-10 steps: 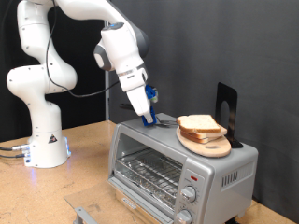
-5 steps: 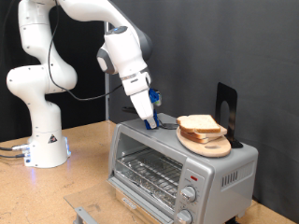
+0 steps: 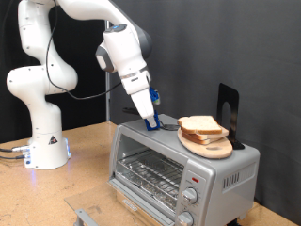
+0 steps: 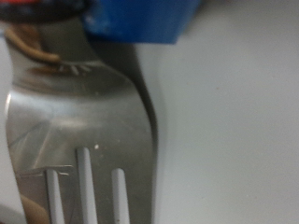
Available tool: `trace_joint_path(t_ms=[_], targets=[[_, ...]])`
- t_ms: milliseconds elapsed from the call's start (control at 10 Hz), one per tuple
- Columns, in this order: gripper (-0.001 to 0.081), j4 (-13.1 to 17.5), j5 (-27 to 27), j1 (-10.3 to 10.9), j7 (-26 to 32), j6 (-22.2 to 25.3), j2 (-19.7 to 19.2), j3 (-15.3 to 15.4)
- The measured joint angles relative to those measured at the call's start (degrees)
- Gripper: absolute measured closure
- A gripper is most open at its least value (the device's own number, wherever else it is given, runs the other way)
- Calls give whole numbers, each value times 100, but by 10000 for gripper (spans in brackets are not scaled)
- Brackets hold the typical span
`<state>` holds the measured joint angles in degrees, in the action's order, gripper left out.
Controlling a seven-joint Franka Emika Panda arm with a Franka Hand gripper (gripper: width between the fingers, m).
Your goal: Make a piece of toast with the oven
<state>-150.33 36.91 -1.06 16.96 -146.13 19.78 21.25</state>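
Note:
The silver oven (image 3: 179,165) stands on the table with its glass door folded down open and the wire rack (image 3: 150,174) visible inside. Several pale bread slices (image 3: 200,125) are stacked on a round wooden board (image 3: 214,149) on the oven's top, at the exterior view's right. My gripper (image 3: 150,119), with blue fingers, is down at the oven top's left part, left of the bread and apart from it. It is open at a metal fork (image 3: 166,122) that rests on the oven top. The wrist view shows the fork's tines (image 4: 84,140) close up under a blue finger (image 4: 140,19).
A black upright object (image 3: 228,108) stands behind the board on the oven. Two knobs (image 3: 191,196) and a red mark (image 3: 195,175) are on the oven's front right. The robot base (image 3: 42,141) stands at the left on the wooden table (image 3: 85,179).
The hand has opened over the oven top. The bread, board and oven have not moved.

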Motion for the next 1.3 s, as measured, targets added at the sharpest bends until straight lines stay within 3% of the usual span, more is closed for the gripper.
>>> trace_joint_path(t_ms=[500,1300], targets=[[0,96,-642,-291,-709,199,20,82],[0,141,-656,-269,-697,155,-48,137]])
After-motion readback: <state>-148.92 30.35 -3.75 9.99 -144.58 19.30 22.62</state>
